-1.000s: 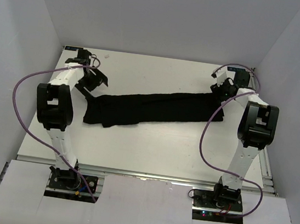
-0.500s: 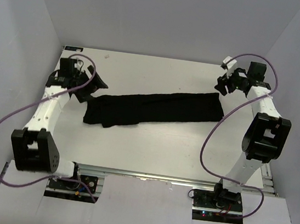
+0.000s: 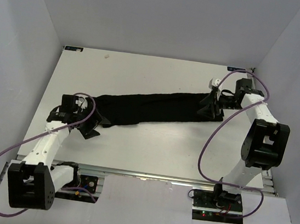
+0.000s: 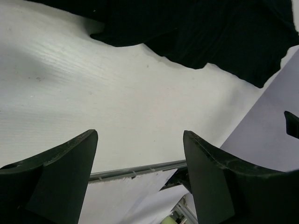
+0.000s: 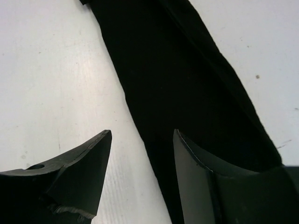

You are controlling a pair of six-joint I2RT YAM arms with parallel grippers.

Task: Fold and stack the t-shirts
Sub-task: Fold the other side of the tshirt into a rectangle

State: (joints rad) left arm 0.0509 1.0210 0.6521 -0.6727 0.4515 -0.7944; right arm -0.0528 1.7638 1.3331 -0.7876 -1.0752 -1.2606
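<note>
The black t-shirt (image 3: pixel 150 107) lies on the white table as a long narrow folded strip, running from lower left to upper right. My left gripper (image 3: pixel 94 127) is open and empty, just below the strip's left end; the left wrist view shows the cloth (image 4: pixel 205 32) ahead of the fingers. My right gripper (image 3: pixel 205 106) is open over the strip's right end. In the right wrist view the cloth (image 5: pixel 187 93) runs ahead, one finger (image 5: pixel 205 177) over it, the other finger over bare table.
The white table (image 3: pixel 151 145) is boxed in by pale walls at the back and both sides. Its near metal edge (image 4: pixel 140 169) shows close behind my left gripper. Purple cables (image 3: pixel 213 137) loop off both arms.
My left arm swung from the table's far left corner down toward the near left, below the shirt's end. My right gripper came from the far right corner down onto the shirt's right end.
</note>
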